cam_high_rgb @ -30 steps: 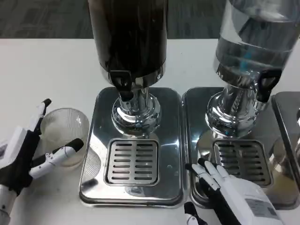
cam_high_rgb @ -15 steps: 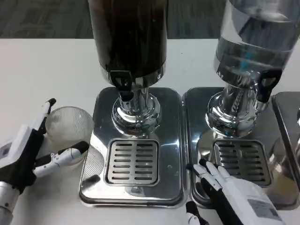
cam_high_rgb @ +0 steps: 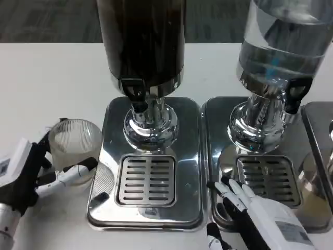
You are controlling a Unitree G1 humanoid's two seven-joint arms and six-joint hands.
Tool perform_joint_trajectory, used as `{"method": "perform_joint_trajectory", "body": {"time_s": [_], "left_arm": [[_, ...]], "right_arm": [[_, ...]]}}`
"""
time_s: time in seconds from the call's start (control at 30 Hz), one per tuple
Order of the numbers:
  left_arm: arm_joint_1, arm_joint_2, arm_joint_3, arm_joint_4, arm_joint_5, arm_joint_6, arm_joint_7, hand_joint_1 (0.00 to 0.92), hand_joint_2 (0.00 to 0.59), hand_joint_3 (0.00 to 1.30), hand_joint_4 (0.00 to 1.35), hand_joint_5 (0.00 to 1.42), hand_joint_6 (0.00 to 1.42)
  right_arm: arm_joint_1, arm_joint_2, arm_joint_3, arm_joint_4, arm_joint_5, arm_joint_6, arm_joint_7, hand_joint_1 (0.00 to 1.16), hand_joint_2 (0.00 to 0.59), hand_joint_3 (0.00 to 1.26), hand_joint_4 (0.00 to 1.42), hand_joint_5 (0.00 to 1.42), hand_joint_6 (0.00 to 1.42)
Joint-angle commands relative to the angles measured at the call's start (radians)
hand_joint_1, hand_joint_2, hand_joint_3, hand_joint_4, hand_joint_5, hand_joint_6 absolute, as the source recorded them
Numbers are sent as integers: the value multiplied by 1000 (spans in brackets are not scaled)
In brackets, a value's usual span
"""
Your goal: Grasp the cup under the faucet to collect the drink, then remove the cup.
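Left hand (cam_high_rgb: 31, 174) closing around cup (cam_high_rgb: 74, 148) on tabletop (cam_high_rgb: 52, 78), at 9 o'clock off tray edge (cam_high_rgb: 99, 177); right hand (cam_high_rgb: 255, 213) spread.

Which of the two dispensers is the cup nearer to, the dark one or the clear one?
The dark dispenser. The clear plastic cup sits just left of its steel base, between the left robot hand's closing fingers; the clear dispenser stands far right.

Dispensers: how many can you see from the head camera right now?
2 in full: the dark dispenser at centre, over the left drip tray, and the clear dispenser on the right. A further tray edge at far right suggests another, cut off.
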Motion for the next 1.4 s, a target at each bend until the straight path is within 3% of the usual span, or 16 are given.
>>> {"method": "perform_joint_trajectory", "body": {"time_s": [0.03, 0.5, 1.13, 1.4], "left_arm": [[-6, -17, 9, 44, -15, -52, 38, 229, 109, 306, 301, 567, 777], [-3, -36, 25, 96, -23, -139, 127, 255, 127, 427, 446, 761, 974], [66, -34, 112, 46, -55, -259, 176, 269, 128, 441, 464, 813, 1039], [109, -67, 103, -74, -71, -307, 114, 283, 136, 439, 464, 805, 1041]], "right_arm": [[-5, -8, -6, -9, 8, -4, 0, 471, 539, 99, 0, 0, 47], [18, -16, -11, -17, 23, -9, -12, 463, 543, 105, 0, 0, 47], [7, -30, -12, -15, 44, -8, -10, 459, 544, 106, 0, 0, 47], [15, -30, -12, -18, 52, -10, -15, 466, 544, 106, 0, 0, 47]]}}
